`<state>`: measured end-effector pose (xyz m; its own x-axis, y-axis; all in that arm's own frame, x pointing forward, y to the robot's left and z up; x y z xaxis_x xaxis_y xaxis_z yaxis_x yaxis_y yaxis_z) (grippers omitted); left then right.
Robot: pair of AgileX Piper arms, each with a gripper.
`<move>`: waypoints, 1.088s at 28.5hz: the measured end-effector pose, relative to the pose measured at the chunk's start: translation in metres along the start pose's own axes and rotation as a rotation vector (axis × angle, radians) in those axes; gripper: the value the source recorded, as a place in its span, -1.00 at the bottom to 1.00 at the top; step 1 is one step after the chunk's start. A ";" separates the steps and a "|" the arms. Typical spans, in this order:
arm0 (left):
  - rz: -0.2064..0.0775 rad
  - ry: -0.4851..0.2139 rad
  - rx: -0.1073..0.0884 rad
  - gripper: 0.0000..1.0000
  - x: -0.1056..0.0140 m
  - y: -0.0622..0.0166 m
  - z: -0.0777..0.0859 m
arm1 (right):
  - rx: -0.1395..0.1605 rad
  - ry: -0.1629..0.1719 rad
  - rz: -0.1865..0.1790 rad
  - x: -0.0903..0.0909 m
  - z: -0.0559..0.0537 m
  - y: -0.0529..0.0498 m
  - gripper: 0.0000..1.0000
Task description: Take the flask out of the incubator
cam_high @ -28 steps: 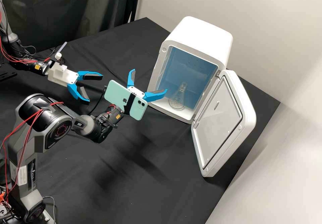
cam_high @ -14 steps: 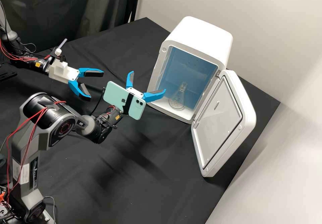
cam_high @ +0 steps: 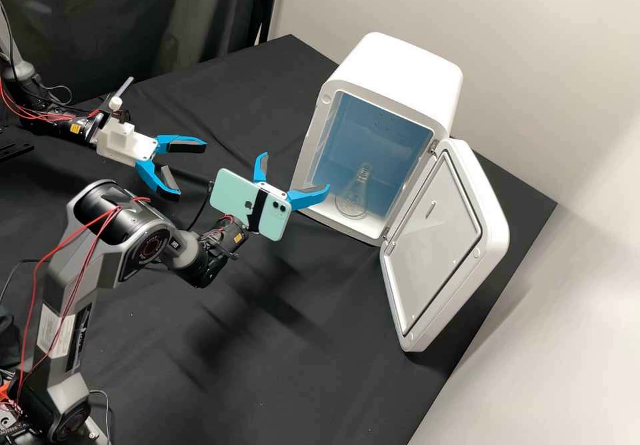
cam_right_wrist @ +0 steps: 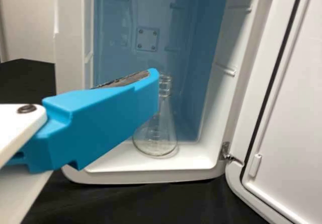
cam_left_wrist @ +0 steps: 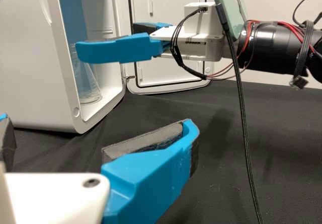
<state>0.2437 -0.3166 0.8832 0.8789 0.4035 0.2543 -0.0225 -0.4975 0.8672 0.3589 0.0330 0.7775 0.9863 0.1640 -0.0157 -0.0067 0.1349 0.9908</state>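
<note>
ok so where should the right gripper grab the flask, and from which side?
Likely the neck of the flask, coming straight in through the open front of the incubator. The flask stands upright inside, wide at the base and narrow at the neck, enclosed on the other sides. The right gripper is open, facing it.

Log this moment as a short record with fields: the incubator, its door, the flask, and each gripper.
Incubator: white, blue inside, on the black bench
Door: swung wide open
Flask: clear, upright on the incubator floor, not gripped
Right gripper: open, at the incubator's opening, apart from the flask
Left gripper: open, farther back above the bench, holding nothing
Task state: flask not yet out
</note>
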 end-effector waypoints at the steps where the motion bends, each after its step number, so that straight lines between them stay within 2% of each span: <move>1: 0.000 0.000 0.000 1.00 0.000 0.0000 0.000 | -0.001 -0.008 0.009 0.001 0.004 0.002 1.00; 8: 0.000 0.000 0.000 1.00 0.000 0.0000 0.000 | -0.006 -0.041 0.036 0.001 0.015 0.012 1.00; 14: 0.000 0.000 0.000 1.00 0.000 0.0000 0.000 | -0.007 -0.059 0.045 -0.003 0.022 0.016 1.00; 19: 0.000 0.000 0.000 1.00 0.000 0.0000 0.000 | -0.008 -0.067 0.040 -0.004 0.025 0.015 1.00; 27: 0.000 0.000 0.000 1.00 0.000 0.0000 0.000 | -0.008 -0.106 0.033 0.006 0.047 0.007 1.00; 31: 0.000 0.000 0.000 1.00 0.000 0.0000 0.000 | -0.008 -0.114 0.025 0.013 0.049 0.006 1.00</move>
<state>0.2437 -0.3166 0.8832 0.8789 0.4035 0.2543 -0.0225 -0.4975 0.8672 0.3794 -0.0124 0.7898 0.9982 0.0553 0.0251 -0.0327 0.1404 0.9895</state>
